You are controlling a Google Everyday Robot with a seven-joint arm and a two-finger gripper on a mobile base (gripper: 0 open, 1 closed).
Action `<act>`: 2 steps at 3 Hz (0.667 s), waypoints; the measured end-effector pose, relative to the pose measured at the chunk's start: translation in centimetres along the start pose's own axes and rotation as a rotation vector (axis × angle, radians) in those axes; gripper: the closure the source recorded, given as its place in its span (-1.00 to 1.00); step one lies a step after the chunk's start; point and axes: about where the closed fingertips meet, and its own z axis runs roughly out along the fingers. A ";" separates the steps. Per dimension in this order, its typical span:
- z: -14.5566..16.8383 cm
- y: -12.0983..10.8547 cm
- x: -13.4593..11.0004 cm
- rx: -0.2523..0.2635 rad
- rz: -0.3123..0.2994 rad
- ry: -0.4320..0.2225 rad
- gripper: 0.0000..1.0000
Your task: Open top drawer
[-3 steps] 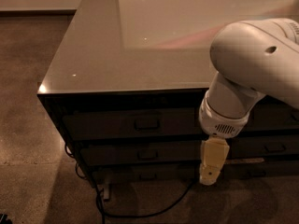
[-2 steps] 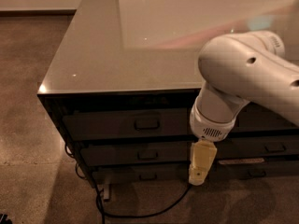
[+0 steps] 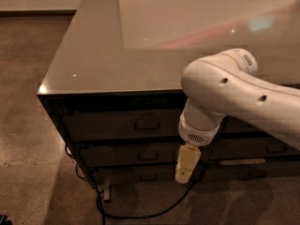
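Note:
The top drawer is the dark front just under the glossy countertop, closed, with a small rectangular pull handle at its centre. Two slimmer dark drawer fronts with similar handles lie below it. My gripper hangs from the white arm's wrist, pointing down in front of the lower drawers. It is to the right of and below the top drawer's handle, and holds nothing that I can see.
The cabinet's grey countertop reflects light. A black cable loops on the brown floor under the cabinet's front. More dark drawer fronts run to the right behind my arm.
My arm and gripper have moved left along the drawer fronts, closer to the top drawer's handle. The drawers have not moved.

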 end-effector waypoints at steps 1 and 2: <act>2.9 -2.6 -1.5 0.035 0.047 -0.005 -1.00; 2.9 -2.6 -1.5 0.035 0.047 -0.004 -1.00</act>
